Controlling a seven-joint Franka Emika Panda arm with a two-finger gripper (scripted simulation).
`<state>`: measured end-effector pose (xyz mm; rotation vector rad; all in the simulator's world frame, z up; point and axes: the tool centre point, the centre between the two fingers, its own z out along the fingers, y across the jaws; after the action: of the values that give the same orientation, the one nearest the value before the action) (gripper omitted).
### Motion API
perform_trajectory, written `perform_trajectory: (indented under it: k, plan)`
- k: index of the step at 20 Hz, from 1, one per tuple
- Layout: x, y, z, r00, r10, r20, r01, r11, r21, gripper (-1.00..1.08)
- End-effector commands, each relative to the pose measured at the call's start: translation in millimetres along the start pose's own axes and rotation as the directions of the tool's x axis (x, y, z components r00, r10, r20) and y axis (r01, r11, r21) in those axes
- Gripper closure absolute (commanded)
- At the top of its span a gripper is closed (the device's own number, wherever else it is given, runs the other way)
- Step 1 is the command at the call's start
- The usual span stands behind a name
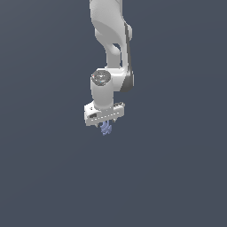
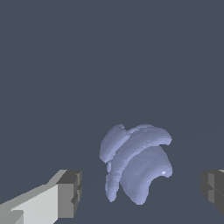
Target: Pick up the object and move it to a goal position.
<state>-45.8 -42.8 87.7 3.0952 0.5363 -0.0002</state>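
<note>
The object (image 2: pixel 136 164) is a small periwinkle-blue lump with curved ridges, resting on the plain dark floor. In the wrist view it lies between my two dark finger pads (image 2: pixel 72 194), with a visible gap on each side. My gripper (image 2: pixel 142 192) is open and straddles it without touching. In the exterior view the white gripper bar (image 1: pixel 104 113) hangs low, and the object (image 1: pixel 106 129) shows just under its middle. The fingers themselves are hard to make out there.
The white arm (image 1: pixel 111 40) comes down from the top of the exterior view. A uniform dark grey-blue floor (image 1: pixel 177 177) surrounds everything, and no other things show.
</note>
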Motion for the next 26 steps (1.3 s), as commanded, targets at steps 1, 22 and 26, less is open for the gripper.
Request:
perform_trajectory:
  k: [1,22,26]
  plan:
    - [0,0,6,1.000,-0.001,0.001,0.001,1.000,0.000,-0.92]
    - [-1,0,48,1.000,-0.004,0.000,0.004,1.000,0.000,1.08]
    - [0,0,47,1.000,-0.004,-0.002,0.004,1.000,-0.001,1.08]
